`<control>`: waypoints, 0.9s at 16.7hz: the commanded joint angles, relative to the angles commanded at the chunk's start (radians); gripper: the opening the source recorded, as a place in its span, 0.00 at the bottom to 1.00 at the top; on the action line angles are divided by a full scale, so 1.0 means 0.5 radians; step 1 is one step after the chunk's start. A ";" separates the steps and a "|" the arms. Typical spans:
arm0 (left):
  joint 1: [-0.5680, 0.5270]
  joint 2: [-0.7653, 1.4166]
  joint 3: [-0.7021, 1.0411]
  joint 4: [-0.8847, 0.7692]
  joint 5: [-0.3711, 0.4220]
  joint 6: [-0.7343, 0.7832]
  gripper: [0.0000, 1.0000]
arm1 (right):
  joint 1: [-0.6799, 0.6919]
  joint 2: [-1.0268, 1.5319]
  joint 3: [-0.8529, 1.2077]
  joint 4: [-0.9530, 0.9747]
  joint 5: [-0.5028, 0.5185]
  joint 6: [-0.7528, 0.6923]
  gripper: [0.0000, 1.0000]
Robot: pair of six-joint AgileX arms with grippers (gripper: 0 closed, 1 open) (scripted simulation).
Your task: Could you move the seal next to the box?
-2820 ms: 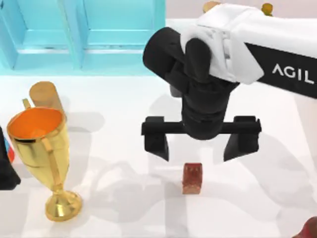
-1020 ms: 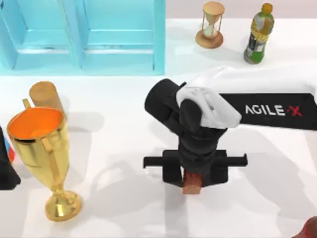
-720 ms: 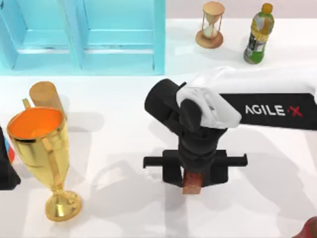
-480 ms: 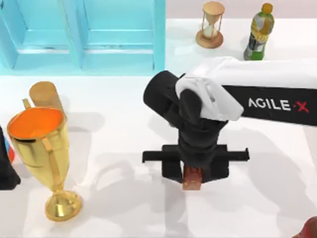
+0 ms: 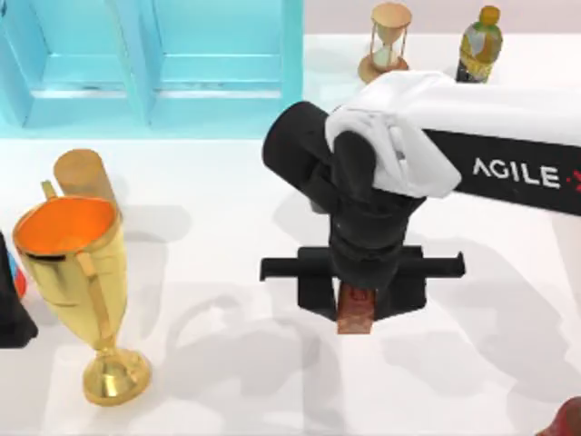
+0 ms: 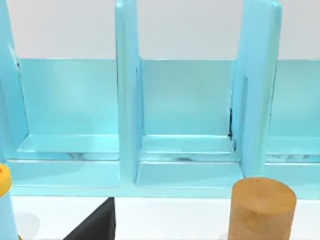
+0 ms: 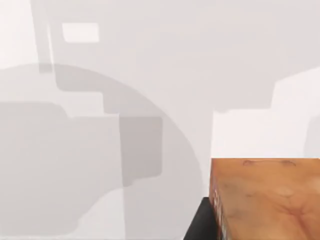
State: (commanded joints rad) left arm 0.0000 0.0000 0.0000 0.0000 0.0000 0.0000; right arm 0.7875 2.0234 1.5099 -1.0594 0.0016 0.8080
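Observation:
The seal (image 5: 355, 317), a small glossy reddish-brown marbled block, is held between the black fingers of my right gripper (image 5: 356, 312), which is shut on it just right of the table's middle, a little above the surface. Up close in the right wrist view, the seal (image 7: 265, 200) has one dark finger (image 7: 200, 226) against its side and white table beneath. A large cyan compartmented box (image 5: 154, 64) stands at the back left, well away from the seal. My left arm (image 5: 9, 318) sits parked at the left edge.
A gold trophy (image 5: 77, 272) with an orange inside stands front left, with a wooden cylinder (image 5: 82, 174) behind it. An hourglass (image 5: 388, 41) and a green bottle (image 5: 479, 41) are at the back right. A dark red rounded object (image 5: 567, 420) sits at the front right corner.
My right gripper came down over the seal and shut on it. In the last half second it has risen slightly, carrying the seal off the table.

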 joint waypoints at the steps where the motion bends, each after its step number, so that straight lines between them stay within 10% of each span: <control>1: 0.000 0.000 0.000 0.000 0.000 0.000 1.00 | -0.005 -0.001 0.002 -0.003 0.000 -0.005 0.00; 15: 0.000 0.000 0.000 0.000 0.000 0.000 1.00 | -1.343 -0.319 0.262 -0.589 -0.001 -1.356 0.00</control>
State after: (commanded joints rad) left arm 0.0000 0.0000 0.0000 0.0000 0.0000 0.0000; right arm 0.1158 1.8637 1.6407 -1.3540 0.0013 0.1299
